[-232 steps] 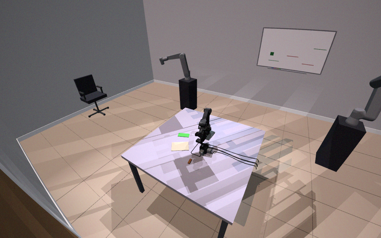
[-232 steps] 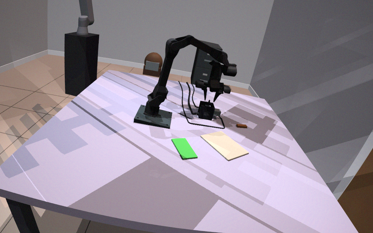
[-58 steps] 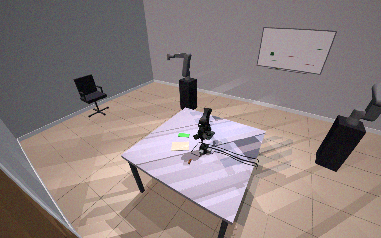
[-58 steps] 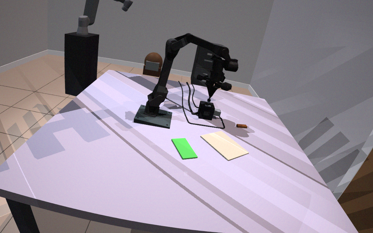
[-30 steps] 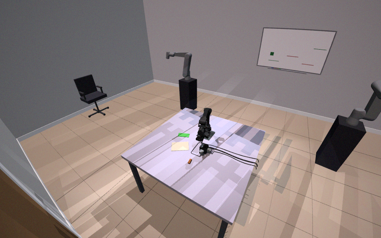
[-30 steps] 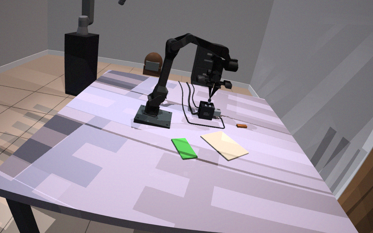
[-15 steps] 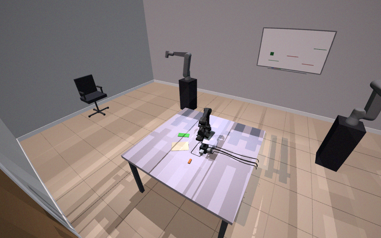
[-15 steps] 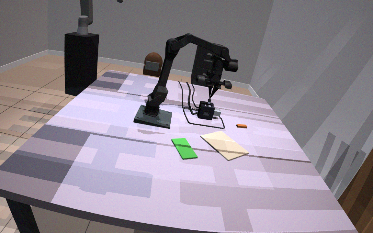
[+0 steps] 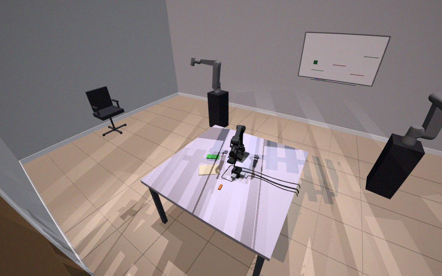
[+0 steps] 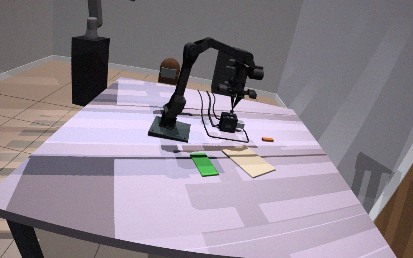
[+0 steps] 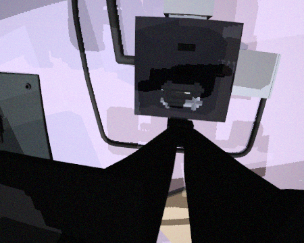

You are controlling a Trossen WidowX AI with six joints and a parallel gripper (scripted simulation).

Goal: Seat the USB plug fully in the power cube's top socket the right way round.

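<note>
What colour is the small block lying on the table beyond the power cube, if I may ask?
Orange; the exterior view shows it best.

In the wrist view the two black tapering fingers fill the lower half and cover most of the pale lilac bench (image 11: 57,131) beneath. Their tips hide the small dark USB plug (image 11: 180,124) almost wholly, so its orientation cannot be read. The dark grey base plate (image 11: 17,113) is cut off by the left edge. From the top view the black power cube (image 9: 237,172) is too small to show its socket.
</note>
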